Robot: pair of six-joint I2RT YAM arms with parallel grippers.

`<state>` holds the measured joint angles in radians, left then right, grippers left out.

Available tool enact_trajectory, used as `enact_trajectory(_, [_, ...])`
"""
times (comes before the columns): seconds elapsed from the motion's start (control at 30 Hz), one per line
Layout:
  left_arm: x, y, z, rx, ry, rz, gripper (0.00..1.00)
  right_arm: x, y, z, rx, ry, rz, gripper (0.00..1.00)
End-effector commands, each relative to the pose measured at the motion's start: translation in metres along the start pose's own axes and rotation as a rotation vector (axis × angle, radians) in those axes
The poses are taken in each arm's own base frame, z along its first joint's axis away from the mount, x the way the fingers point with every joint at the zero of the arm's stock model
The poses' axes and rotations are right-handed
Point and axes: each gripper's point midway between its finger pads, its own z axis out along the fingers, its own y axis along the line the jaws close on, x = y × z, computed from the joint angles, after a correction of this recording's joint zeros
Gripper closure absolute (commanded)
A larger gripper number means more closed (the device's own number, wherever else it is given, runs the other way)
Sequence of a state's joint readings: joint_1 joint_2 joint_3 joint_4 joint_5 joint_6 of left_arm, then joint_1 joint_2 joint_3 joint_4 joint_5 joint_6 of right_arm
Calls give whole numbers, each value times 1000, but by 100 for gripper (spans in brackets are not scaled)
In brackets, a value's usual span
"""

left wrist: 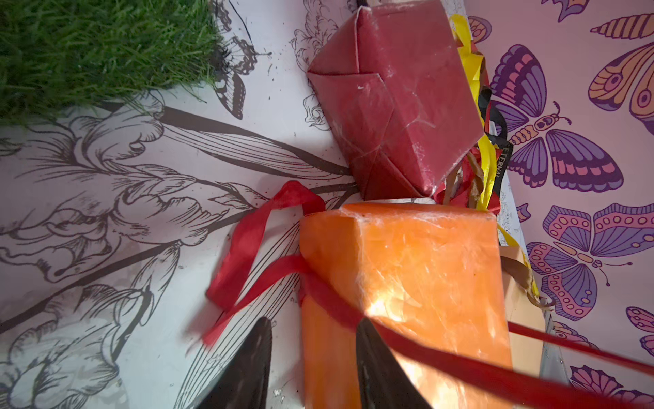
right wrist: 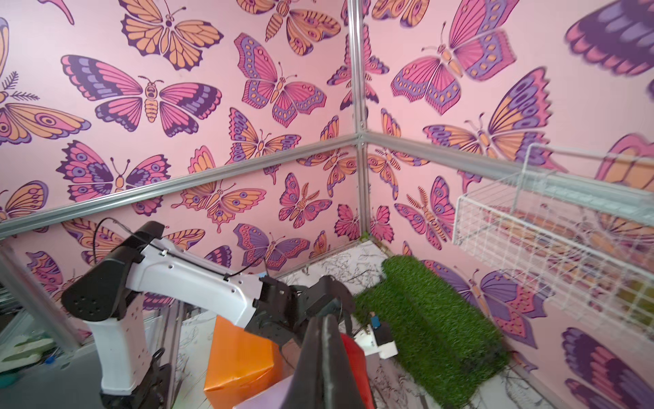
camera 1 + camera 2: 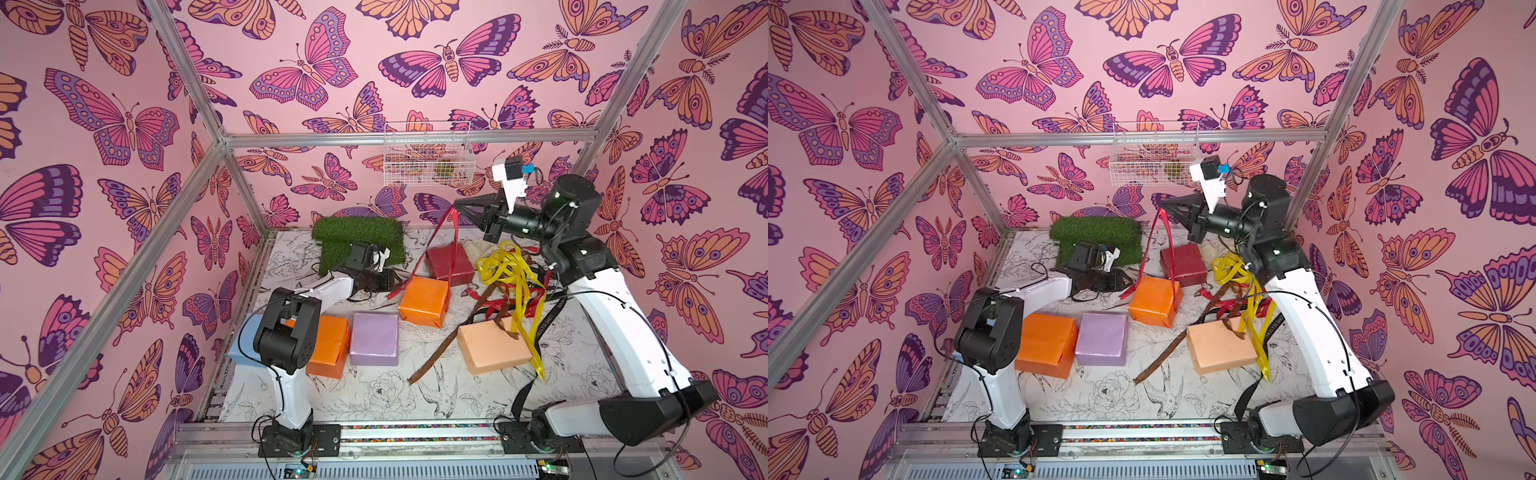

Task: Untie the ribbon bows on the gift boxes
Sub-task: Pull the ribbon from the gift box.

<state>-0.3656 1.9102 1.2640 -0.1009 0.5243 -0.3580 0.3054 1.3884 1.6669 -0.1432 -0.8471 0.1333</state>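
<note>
In a top view, six gift boxes (image 3: 374,338) lie on the table (image 3: 374,399), with the turf mat (image 3: 357,241) at 11 o'clock and a loose ribbon heap (image 3: 507,282) at 3 o'clock. The right gripper (image 3: 457,205), clenched, holds one red ribbon (image 3: 436,241) above the central orange box (image 3: 424,301). Left wrist view: the left gripper (image 1: 311,320) clamps that box's edge, with the dark red box (image 1: 393,95) close behind. Right wrist view: the ribbon is pinched and a wire basket (image 2: 531,230) is nearby.

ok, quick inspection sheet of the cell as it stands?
Surface: floral-print tabletop.
Job's things: red ribbon round middle orange box, pulled up taut; lilac box and dark red box bare; loose ribbon heap beside peach box.
Clutter: green turf mat at the back.
End effectors: right end effector raised, shut on the red ribbon; left end effector clamped astride that box's corner.
Cables: black cable arcs along right arm.
Surroundings: butterfly-print walls, aluminium frame, white wire basket on back wall.
</note>
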Motion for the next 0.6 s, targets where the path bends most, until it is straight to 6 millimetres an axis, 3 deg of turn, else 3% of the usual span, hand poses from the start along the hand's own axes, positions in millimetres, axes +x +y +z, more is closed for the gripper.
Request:
enact_trajectory(0.0, [-1,-4,-9,9,-13,23,58,-39,0,-19,87,-88,-100,100])
enact_trajectory(0.33, [1,-11,-7,27,-8,36,58,-95,12,-50,185,-254,-224,100])
enact_trajectory(0.57, [4,-16,-4,35,1,45,58,-144,41,-81,222,-442,-319,100])
